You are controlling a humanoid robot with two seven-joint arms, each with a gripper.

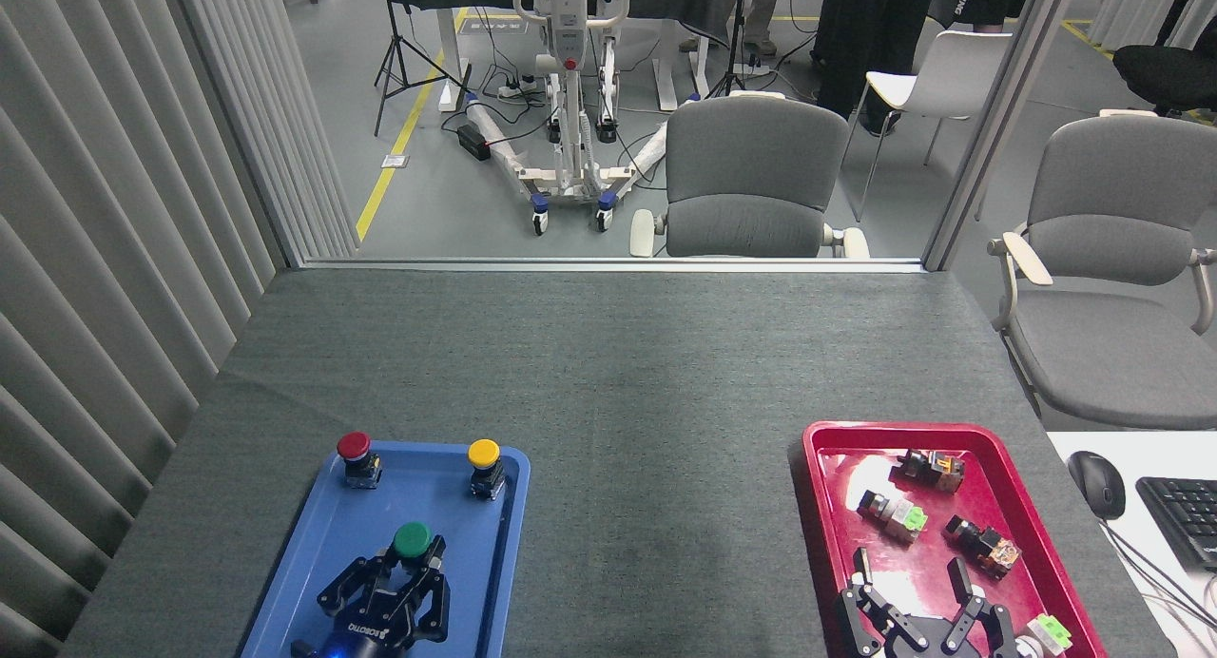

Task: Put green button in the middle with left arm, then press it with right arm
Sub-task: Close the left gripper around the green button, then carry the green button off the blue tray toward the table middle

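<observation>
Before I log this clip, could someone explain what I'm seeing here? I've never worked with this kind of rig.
This single picture is taken from a humanoid robot's head, looking down at its dark grey felt tabletop. The two black jointed things at the bottom edge are its own claws. The left claw is closed around the body of a small push button with a dark green round cap, over a blue plastic tray. That tray also holds a red-capped button and a yellow-capped button. The right claw hangs open and empty over a red plastic tray of small switch blocks.
</observation>
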